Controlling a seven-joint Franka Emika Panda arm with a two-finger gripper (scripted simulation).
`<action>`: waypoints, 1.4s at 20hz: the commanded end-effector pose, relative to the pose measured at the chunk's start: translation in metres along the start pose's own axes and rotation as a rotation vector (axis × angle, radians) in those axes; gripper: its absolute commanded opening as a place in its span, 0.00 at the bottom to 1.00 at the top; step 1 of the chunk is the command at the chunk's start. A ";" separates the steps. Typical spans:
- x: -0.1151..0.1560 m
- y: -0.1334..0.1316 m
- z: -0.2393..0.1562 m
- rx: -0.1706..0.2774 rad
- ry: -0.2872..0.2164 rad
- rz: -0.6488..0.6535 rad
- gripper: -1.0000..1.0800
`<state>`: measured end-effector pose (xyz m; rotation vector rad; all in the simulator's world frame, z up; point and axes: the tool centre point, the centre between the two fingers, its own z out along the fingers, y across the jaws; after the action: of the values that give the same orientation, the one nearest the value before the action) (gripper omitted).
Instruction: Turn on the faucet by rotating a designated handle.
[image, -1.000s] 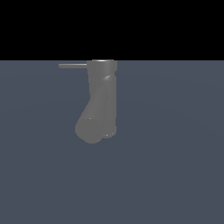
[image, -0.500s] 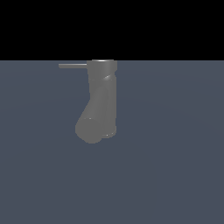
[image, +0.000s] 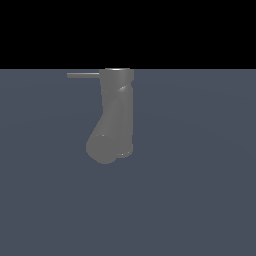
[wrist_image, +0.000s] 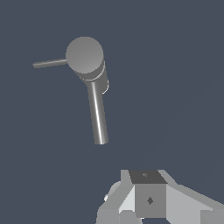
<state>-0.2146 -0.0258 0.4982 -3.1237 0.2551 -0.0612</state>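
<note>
My gripper (wrist_image: 146, 205) hanging well apart from the faucet (image: 114, 117), fingers hidden so I cannot tell its opening, handle (image: 83, 75) sticking toward the exterior view's left.

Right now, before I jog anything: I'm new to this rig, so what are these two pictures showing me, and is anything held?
Both are simulator renders. The exterior view looks from off the arm at the faucet, a thick grey body on a dark floor, with the thin handle sticking out toward that view's left. The wrist view rides on the arm and looks down on the faucet's round top, with the handle to one side. The white gripper sits at the picture's edge, apart from the faucet. Its jaws are cut off, so open or shut is unclear.
</note>
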 end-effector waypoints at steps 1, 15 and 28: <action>0.008 -0.004 0.003 0.004 -0.002 0.039 0.00; 0.069 -0.041 0.031 0.020 -0.020 0.334 0.00; 0.121 -0.082 0.070 0.020 -0.037 0.618 0.00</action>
<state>-0.0859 0.0313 0.4381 -2.8879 1.1302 -0.0034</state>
